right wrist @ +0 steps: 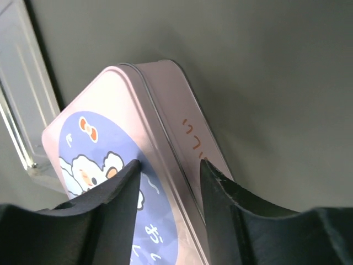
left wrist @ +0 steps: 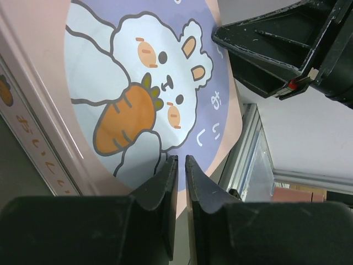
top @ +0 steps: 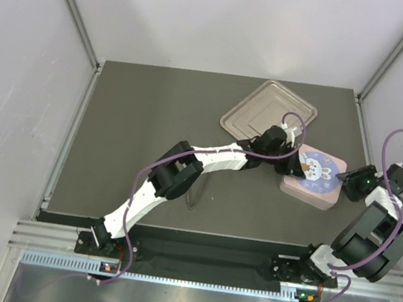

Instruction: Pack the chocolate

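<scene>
No chocolate shows in any view. The pink square box with the bunny lid (top: 315, 183) lies closed at the right of the table. My left gripper (top: 296, 158) is shut and empty, its tips just over the lid's bunny picture (left wrist: 138, 83); the jaws stand almost together (left wrist: 181, 159). My right gripper (top: 346, 180) is open at the box's right edge. In the right wrist view its gripper (right wrist: 168, 164) straddles the lid's rim, one finger over the lid top (right wrist: 99, 143), the other against the side wall (right wrist: 190, 138). It also shows in the left wrist view (left wrist: 287, 49).
An empty silver metal tray (top: 267, 108) lies at the back of the dark mat, just behind the left wrist. The right frame rail (top: 365, 136) runs close beside the box. White walls enclose the table on three sides.
</scene>
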You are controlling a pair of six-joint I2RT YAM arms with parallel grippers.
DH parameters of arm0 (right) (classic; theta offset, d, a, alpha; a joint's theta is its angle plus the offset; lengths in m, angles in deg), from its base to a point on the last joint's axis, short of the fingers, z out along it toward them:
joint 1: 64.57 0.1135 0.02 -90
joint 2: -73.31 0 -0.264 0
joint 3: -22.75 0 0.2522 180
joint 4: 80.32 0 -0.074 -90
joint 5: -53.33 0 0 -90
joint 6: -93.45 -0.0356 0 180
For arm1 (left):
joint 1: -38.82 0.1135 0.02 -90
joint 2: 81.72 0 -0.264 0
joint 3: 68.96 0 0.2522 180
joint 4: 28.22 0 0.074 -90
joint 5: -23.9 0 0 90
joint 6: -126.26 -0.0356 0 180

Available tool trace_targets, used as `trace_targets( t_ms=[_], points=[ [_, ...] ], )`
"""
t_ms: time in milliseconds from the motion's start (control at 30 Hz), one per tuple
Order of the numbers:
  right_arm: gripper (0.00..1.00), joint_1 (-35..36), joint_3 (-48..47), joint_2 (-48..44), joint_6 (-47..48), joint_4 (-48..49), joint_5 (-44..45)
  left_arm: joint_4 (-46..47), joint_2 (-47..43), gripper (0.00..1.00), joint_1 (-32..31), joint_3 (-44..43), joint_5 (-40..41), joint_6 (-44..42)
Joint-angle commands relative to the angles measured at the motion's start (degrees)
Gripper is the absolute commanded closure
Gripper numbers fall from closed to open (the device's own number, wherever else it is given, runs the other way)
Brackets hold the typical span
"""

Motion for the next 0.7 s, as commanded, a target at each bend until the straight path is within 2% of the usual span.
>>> trace_targets(
  t_ms=[0, 100, 233, 467, 533, 567, 633, 667],
  points=[
    [0.53, 0.36, -1.12, -0.92, 3.35, -10.26, 9.15, -2.77, 1.91, 0.83, 0.23, 0.20, 1.38, -2.61],
    [0.48, 0.36, -3.57, -2.42, 3.79, -12.72, 12.05, -3.92, 2.35, 0.83, 0.32, 0.47, 2.00, -3.41],
    [0.49, 0.36, -7.27, -4.53, 4.93, -16.68, 15.48, -4.62, 2.52, 0.83, 0.32, 0.73, 2.61, -3.67],
    [0.64, 1.93, -13.33, -8.05, 6.15, -21.07, 16.10, -6.36, 2.70, 0.83, 0.32, 0.91, 3.75, -3.85],
    [0.71, 4.03, -14.83, -7.96, 6.69, -23.88, 17.94, -6.73, 2.61, 0.83, 0.32, 0.99, 4.19, -4.11],
    [0.79, 5.01, -15.62, -8.22, 7.30, -24.59, 18.64, -6.90, 2.61, 0.83, 0.40, 0.99, 4.37, -4.20],
    [0.85, 7.90, -15.98, -8.75, 7.65, -26.52, 20.05, -7.17, 2.61, 0.83, 0.32, 1.08, 4.46, -4.20],
    [0.91, 8.61, -15.63, -9.45, 7.48, -26.97, 19.97, -7.08, 2.61, 0.83, 0.40, 1.26, 4.46, -4.11]
  ],
)
